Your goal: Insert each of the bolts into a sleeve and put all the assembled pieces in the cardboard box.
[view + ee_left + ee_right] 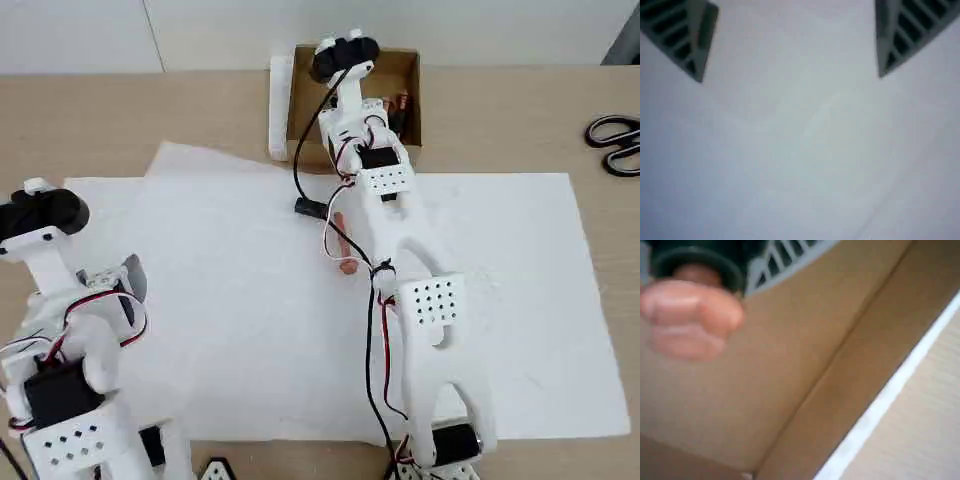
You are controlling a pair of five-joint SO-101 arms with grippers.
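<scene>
Where the cardboard box (417, 100) stands at the table's far edge, the R arm leans over it w/ the R gripper (393, 112) inside the walls. The pincer is closed round a dark ring-shaped sleeve (695, 257) w/ a pink bolt (690, 315) seated in it. The bolt's rounded end pokes out, held above the box floor. A ribbed grey finger (785, 255) sits right beside the sleeve. The rest of the box in the R wrist view is plain brown floor and wall meeting at a crease. A loose bolt (343, 245) lies outside the box on the white sheet (500, 250), just beside the R arm and partly under its wires.

The sheet covers most of the pale wood-grain table (500, 110); it's thin and lightly creased, and one corner sticks out towards the box. A white strip (281, 105) lies along the box's left wall. Black-handled scissors (615, 140) rest on bare wood at the table's right edge, well apart from the box. A pale wall (200, 30) sits behind.

The L gripper (790, 75) hangs over the sheet near the table's front left corner. Its slotted grey fingers are spread wide w/ nothing between them.
</scene>
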